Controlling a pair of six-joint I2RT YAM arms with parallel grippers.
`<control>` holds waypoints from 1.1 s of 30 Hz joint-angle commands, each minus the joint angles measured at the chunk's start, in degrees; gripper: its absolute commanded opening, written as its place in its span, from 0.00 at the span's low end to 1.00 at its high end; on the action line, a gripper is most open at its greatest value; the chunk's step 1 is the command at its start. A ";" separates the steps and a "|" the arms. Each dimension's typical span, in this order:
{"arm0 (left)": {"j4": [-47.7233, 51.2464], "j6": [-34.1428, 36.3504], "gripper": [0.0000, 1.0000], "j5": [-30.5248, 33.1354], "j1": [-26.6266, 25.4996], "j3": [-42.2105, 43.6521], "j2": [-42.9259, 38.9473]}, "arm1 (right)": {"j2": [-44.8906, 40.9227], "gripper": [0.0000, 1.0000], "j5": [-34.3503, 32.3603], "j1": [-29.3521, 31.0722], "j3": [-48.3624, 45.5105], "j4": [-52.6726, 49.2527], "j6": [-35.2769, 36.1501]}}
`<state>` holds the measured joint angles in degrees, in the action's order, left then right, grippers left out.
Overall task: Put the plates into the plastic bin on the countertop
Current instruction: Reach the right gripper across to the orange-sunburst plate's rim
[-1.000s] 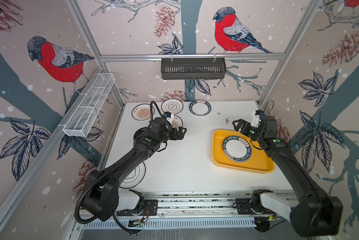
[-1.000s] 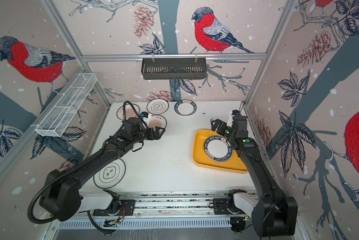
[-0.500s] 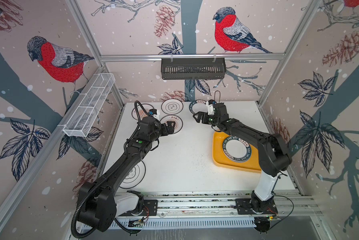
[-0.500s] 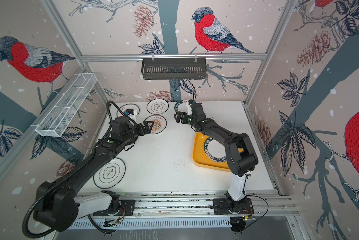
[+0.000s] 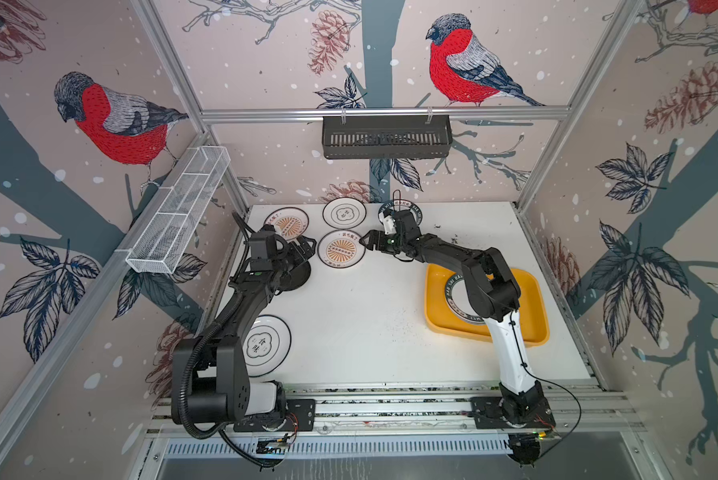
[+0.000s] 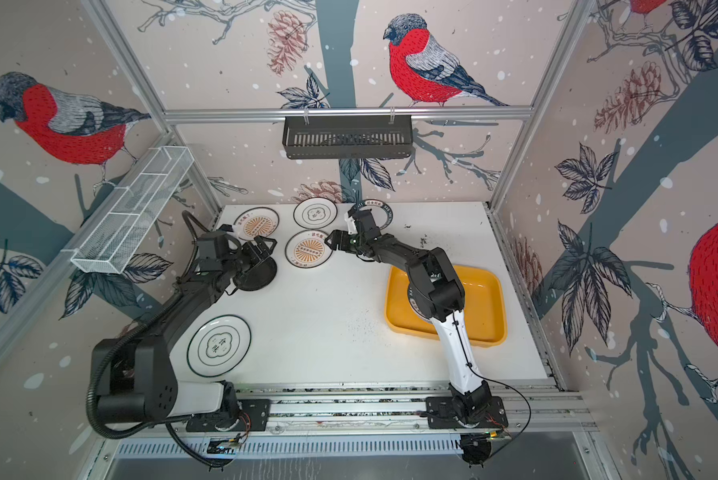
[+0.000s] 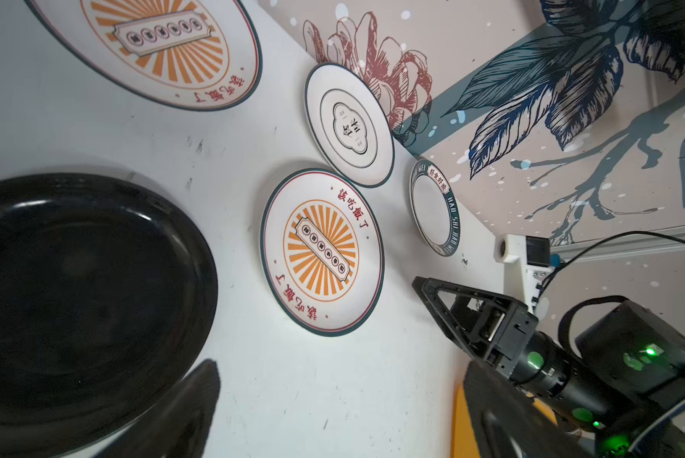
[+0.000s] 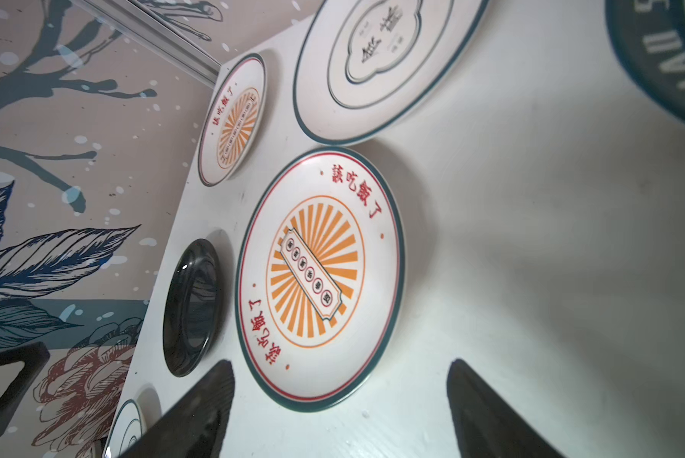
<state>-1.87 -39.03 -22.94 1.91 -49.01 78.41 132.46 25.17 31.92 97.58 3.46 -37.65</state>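
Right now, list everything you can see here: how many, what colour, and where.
sunburst plates: two, cream and orange, back left and mid-back
flower-outline plates: two, white, back centre and front left
lettered-rim plates: two, white with dark green rims, back and inside the bin
black plate: one, black, left side
plastic bin: one, yellow-orange, right side
slotted basket: one, black, back rail
wire-mesh basket: one, white, left rail
countertop: one, white
left gripper: black, open, at the black plate
right gripper: black, open, beside the mid-back sunburst plate
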 commanded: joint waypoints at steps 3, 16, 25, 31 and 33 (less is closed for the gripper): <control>-3.65 -0.74 0.96 -2.79 0.60 0.09 -0.36 | 3.36 0.77 2.52 0.47 0.59 2.78 -4.18; -6.55 -0.98 0.96 -5.53 0.54 0.82 -1.33 | 9.17 0.53 2.74 0.77 2.17 6.46 -12.24; -6.62 -1.05 0.96 -5.70 0.56 0.85 -1.16 | 11.18 0.24 0.55 0.73 2.01 4.54 -14.37; -7.08 -1.16 0.96 -6.09 0.54 1.07 -0.89 | 10.90 0.07 0.76 0.42 1.63 3.49 -14.10; -7.35 -1.35 0.96 -6.45 0.54 1.04 -0.80 | 10.55 0.05 0.83 0.25 0.88 4.02 -14.37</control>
<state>-5.82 -40.05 -28.05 2.44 -48.01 77.58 142.65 28.01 32.36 99.48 15.51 -53.36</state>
